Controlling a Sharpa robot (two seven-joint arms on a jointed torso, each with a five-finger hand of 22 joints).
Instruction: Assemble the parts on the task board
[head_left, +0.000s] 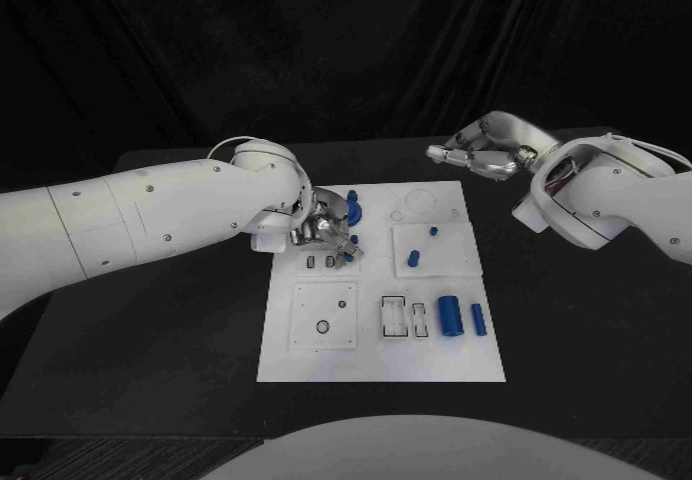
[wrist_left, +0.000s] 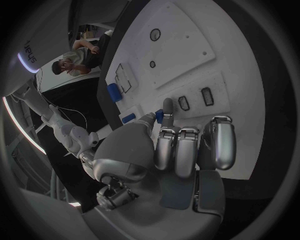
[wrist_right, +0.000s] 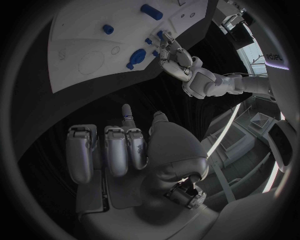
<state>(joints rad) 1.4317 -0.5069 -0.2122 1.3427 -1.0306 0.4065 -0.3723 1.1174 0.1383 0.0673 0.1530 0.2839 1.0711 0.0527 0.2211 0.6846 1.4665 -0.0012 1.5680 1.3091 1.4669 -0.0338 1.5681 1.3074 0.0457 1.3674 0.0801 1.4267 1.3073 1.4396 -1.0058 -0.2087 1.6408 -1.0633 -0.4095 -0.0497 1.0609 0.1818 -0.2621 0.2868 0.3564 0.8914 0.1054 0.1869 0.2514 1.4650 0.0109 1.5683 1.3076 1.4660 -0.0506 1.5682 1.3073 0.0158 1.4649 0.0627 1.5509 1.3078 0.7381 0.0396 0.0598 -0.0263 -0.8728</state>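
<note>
Fingers, left hand (head_left: 323, 228): pinching a small blue part (wrist_left: 160, 117) between thumb and one fingertip over the upper left of the task board; remaining fingers curled in beside it.
Fingers, right hand (head_left: 483, 152): curled in, holding nothing, above the bare worktop at the upper right of the head view, off the board.
Worktop (head_left: 159, 330): black, carrying the board at centre frame.
Task board (head_left: 382, 360): white plate, lying flat in the middle of the head view, long side running top to bottom.
Square plate (head_left: 325, 315): lower left of the board, with two round openings.
Rectangular slots (head_left: 404, 316): two, side by side, right of the square plate.
Long blue cylinder (head_left: 449, 315): lying on the board, right of the slots, centre right.
Slim blue part (head_left: 479, 319): just beside the cylinder, on its right.
Blue peg (head_left: 413, 259): on the raised square, upper right of the board.
Small blue peg (head_left: 433, 231): above it, near the same square's top edge.
Blue piece (head_left: 353, 210): upper left of the board, just beside the left hand.
</note>
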